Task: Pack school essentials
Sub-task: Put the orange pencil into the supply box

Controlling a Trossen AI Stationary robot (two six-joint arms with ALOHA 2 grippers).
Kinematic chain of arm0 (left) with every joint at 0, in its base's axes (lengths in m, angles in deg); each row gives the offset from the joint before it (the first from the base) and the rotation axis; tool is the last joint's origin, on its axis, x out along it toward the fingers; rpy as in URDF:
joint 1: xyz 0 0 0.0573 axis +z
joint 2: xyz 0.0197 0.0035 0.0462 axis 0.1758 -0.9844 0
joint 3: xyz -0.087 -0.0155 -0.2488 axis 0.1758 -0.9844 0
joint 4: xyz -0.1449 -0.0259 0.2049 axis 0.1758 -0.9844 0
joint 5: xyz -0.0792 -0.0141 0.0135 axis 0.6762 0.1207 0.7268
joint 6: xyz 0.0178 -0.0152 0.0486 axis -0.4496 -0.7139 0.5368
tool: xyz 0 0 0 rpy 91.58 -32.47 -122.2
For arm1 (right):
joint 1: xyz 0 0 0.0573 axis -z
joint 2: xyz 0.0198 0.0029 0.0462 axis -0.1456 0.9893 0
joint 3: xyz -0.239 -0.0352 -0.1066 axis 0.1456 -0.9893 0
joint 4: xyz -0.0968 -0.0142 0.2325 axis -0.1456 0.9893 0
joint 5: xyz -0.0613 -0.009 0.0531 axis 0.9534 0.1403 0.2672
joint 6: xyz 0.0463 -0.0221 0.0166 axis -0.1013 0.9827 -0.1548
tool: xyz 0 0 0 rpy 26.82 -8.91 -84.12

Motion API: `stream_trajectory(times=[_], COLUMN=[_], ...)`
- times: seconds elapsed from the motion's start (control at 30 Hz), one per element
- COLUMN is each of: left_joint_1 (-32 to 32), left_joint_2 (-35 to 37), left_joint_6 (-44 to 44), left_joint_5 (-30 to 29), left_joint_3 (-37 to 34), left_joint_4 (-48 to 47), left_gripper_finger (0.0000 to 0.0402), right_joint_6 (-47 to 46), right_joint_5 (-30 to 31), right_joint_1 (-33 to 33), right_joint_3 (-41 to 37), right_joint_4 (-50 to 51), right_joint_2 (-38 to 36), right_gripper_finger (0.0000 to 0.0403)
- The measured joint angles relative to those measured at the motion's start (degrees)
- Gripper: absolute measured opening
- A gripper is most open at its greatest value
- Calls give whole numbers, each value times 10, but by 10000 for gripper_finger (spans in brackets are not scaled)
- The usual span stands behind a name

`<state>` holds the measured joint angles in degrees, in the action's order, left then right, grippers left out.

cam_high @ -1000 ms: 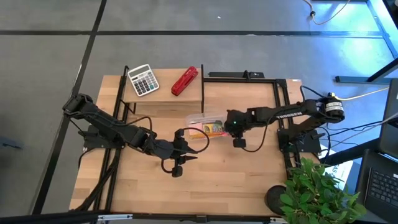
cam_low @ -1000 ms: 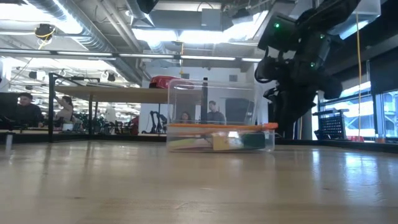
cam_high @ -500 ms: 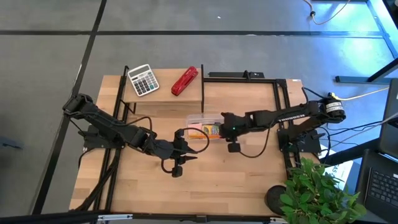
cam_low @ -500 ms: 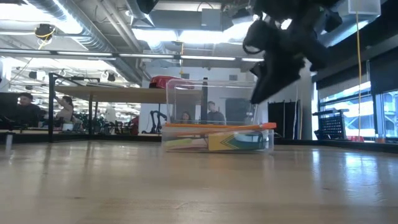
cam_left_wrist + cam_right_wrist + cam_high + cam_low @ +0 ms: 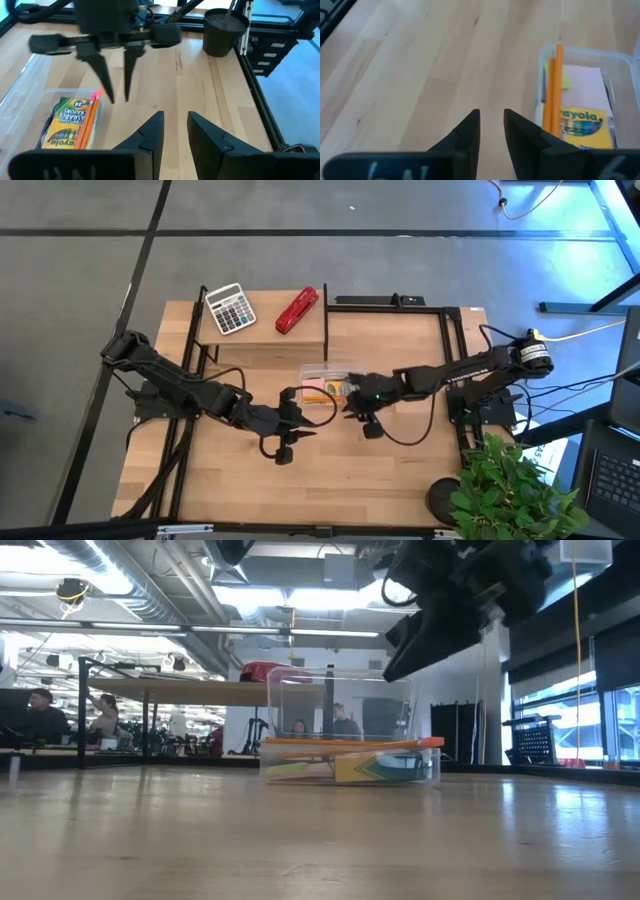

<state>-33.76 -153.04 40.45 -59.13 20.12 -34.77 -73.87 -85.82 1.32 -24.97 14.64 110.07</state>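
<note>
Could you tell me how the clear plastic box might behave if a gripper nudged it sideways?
The clear plastic box looks thin-walled and light, so it would probably slide on the smooth table rather than tip. Its low, wide base suggests stability. The orange pencil resting across it might roll or shift.

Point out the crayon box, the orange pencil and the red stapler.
crayon box [image 5: 67, 125], left wrist view, on its yellow-green printed face.
orange pencil [image 5: 557, 80], right wrist view, on the middle of its shaft.
red stapler [image 5: 297, 310], high view, on the middle of its red body.
</note>
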Motion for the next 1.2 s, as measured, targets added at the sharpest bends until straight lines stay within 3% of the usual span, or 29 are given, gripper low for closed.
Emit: stream_trajectory(times=[0.23,0.57,0.9,1.2], left_joint_1=[0,0,0,0], left_joint_2=[0,0,0,0], left_joint_6=[0,-2,-6,-17], left_joint_5=[0,0,0,-15], left_joint_3=[0,0,0,0], left_joint_4=[-9,-11,-11,-35], left_gripper_finger=[78,78,78,78], right_joint_6=[11,28,29,74], right_joint_5=[84,188,199,263], right_joint_1=[-45,-39,-7,-3], right_joint_3=[0,-1,0,38], right_joint_4=[-18,-77,-100,-97], right_joint_2=[31,113,122,122], right_gripper_finger=[90,90,90,90])
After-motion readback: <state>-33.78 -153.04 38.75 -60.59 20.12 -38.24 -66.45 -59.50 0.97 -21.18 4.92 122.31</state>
